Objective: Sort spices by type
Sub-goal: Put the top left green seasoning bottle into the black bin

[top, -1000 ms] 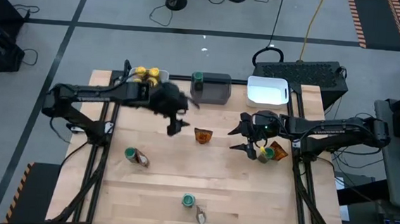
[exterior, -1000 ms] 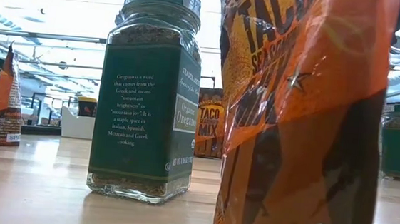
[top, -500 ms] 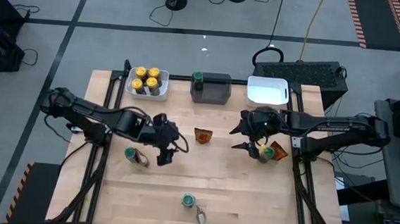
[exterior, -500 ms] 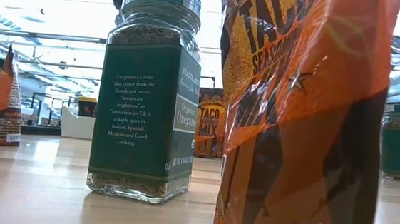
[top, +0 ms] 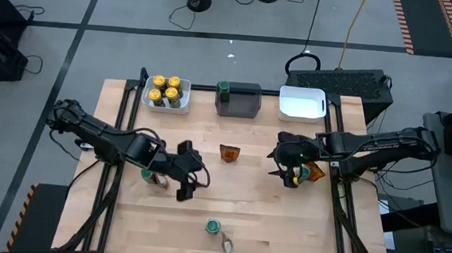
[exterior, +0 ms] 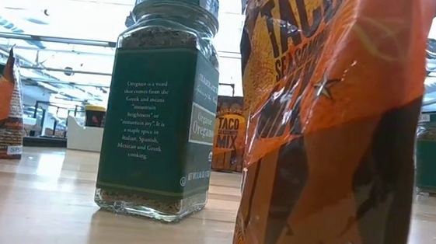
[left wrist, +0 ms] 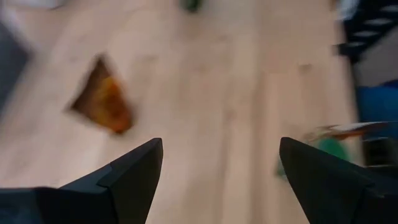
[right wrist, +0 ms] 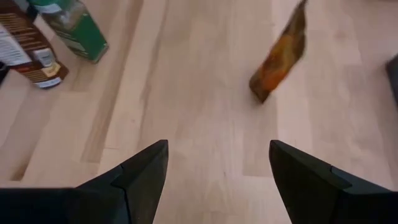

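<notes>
The left gripper (top: 186, 189) hung over the table (top: 252, 216) just right of a green-lid jar (top: 148, 173) and a packet (top: 160, 182) on the left side, its fingers (left wrist: 124, 177) apart and empty. The right gripper (top: 285, 175) hovered at the right side, beside a second green-lid jar (top: 303, 174) and an orange packet (top: 315, 167); its fingers (right wrist: 140, 174) were also apart, gripping nothing.

At the back edge stood 3 bins. The left white bin (top: 146, 101) held 4 yellow-lid jars (top: 165, 90). The grey bin (top: 244, 101) held 1 green-lid jar (top: 223, 88). The right white bin (top: 303, 102) showed nothing inside.

A lone packet (top: 228, 153) stood near the table's middle, between the 2 grippers and apart from both. At the front edge, an oregano jar (top: 213, 225) stood beside a taco packet (top: 226, 242); the low view had these 2 close up, the jar upright (exterior: 159, 102) and the packet (exterior: 326, 130) to its right.
</notes>
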